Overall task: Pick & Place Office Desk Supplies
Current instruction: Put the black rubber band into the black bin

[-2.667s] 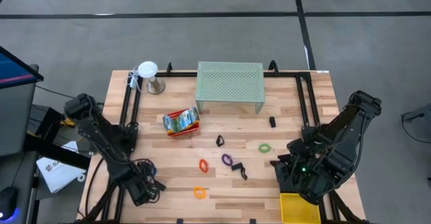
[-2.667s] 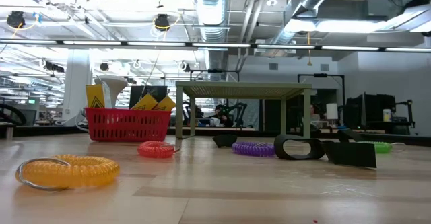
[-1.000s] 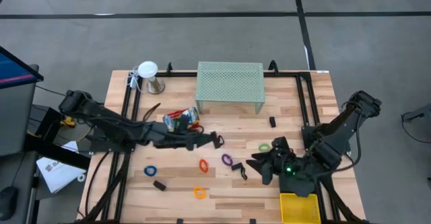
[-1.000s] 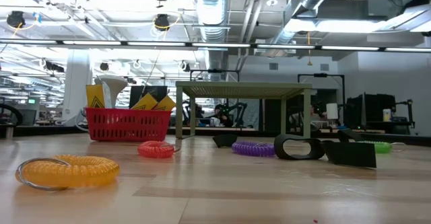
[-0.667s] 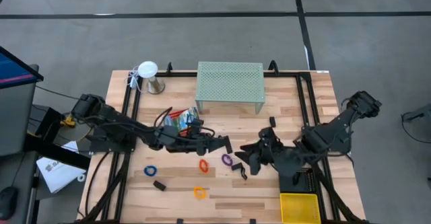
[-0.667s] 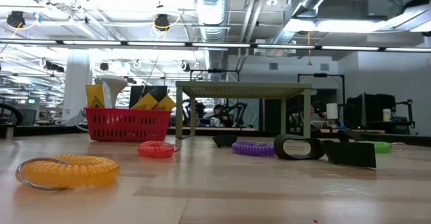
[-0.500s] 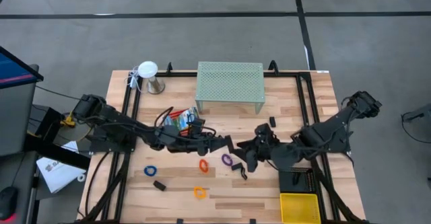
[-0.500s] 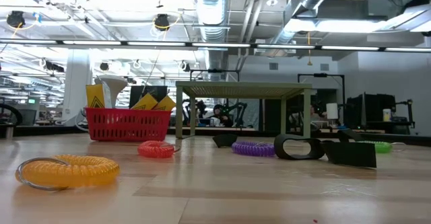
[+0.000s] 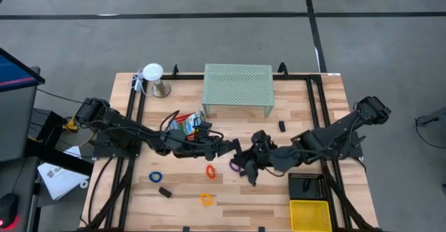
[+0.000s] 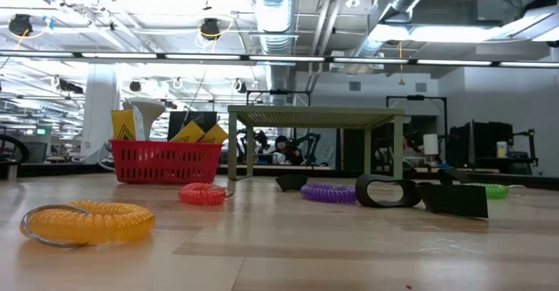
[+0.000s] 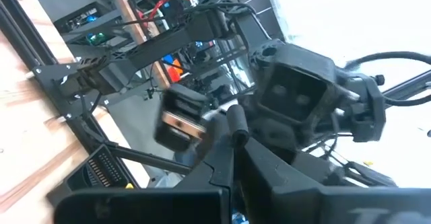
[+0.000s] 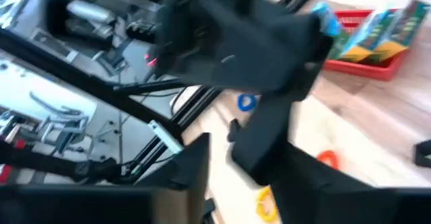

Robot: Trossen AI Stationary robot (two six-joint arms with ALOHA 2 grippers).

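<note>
Both arms reached in over the middle of the table [image 9: 300, 99]: the left gripper [image 9: 235, 148] had its fingers pressed together with a small black clip [image 11: 236, 120] pinched at their tips, nose to nose with the right gripper [image 9: 243, 164], which sat just beside the purple loop [image 9: 235, 166]. The right fingers were still a little apart and closing. The red tray [image 9: 187, 125] with crayon boxes [image 12: 384, 25] lay near the mesh shelf [image 9: 237, 86]; orange loop [image 9: 210, 171], blue loop [image 9: 156, 177], yellow loop [image 9: 206, 199] lay scattered on the wood.
</note>
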